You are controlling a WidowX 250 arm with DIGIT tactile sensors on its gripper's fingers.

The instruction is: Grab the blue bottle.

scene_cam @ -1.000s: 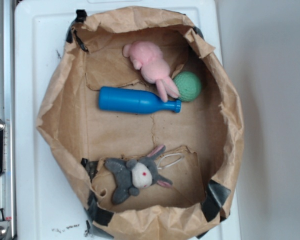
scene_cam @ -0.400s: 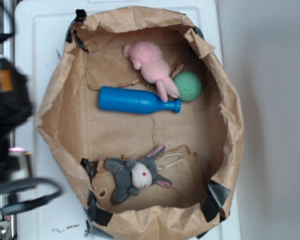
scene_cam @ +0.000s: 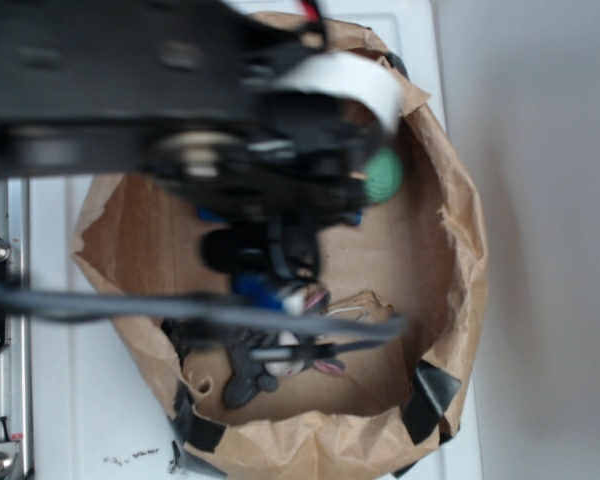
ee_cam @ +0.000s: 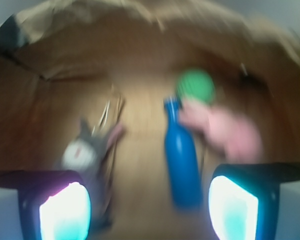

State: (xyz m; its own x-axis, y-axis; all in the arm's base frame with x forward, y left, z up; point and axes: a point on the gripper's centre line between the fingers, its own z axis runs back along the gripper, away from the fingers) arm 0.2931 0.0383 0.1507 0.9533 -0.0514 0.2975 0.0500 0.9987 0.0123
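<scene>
Swung in over the paper bag since a moment ago, the gripper hangs open, the blue bottle lying lengthwise ahead between its fingers, nearer the right one.

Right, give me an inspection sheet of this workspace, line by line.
Surface: brown paper bag with rolled-down walls on a white tray; black tape on the rim.
Job's things: blue bottle lies on the bag floor, cap toward the green ball; not gripped.
Clutter: pink plush beside the bottle's neck; grey plush rabbit across the floor from it.
Grippers: claw open, above the floor; bottle lies between the fingers, nearer one; wrist view blurred.
Cables: grey cable crosses the exterior view along the arm.
Surroundings: metal rail beside the tray, plain grey surface on the other side.
</scene>
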